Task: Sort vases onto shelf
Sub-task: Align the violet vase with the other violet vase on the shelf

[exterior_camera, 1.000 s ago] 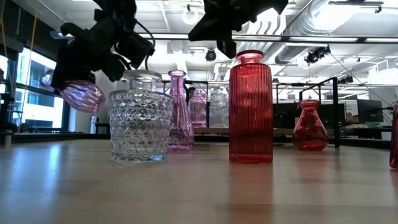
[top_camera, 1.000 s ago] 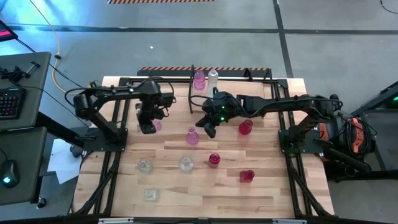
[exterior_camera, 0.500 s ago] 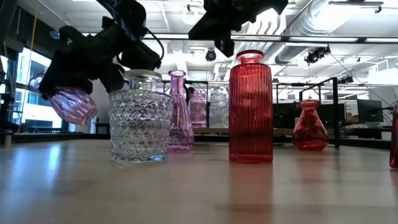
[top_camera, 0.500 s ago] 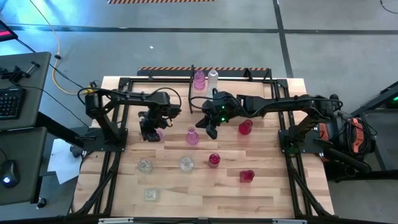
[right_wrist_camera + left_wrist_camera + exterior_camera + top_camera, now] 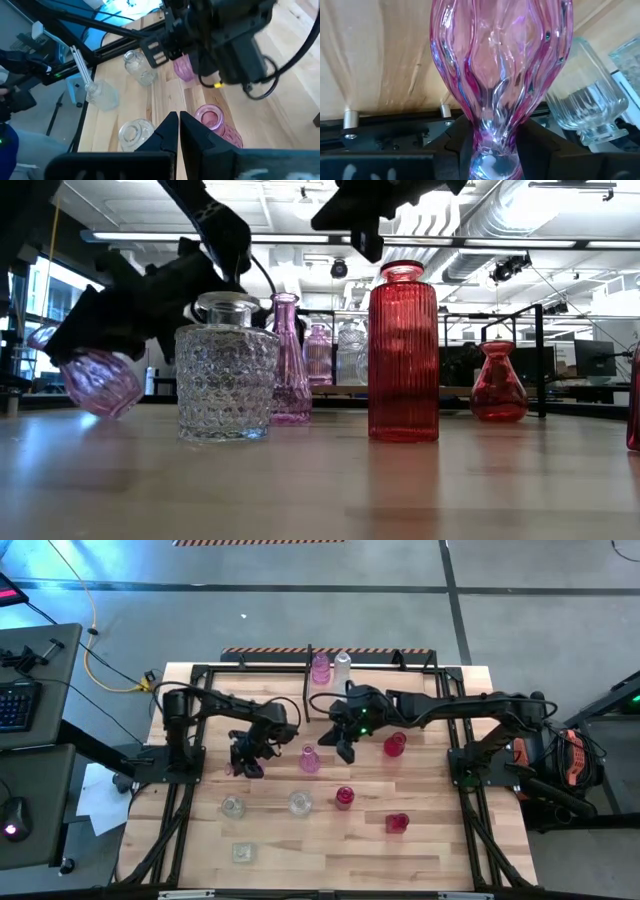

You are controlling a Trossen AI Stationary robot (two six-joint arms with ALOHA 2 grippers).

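Left gripper [image 5: 246, 762] mostly hidden by its own arm from above; its jaws clamp the neck of a ribbed pale pink glass vase [image 5: 95, 378], tilted, low over the wooden counter [image 5: 420, 840] at left of frame. Shelf wholly in view at far edge. Right gripper [image 5: 345, 750] hangs mid-counter, jaws together, empty.

Pink ribbed vase [image 5: 95, 380] tilted in left pincer [image 5: 246, 759], low over tabletop [image 5: 430, 840]; other pink, red, clear vases upright on tabletop; two on shelf [image 5: 325, 653] at far edge.
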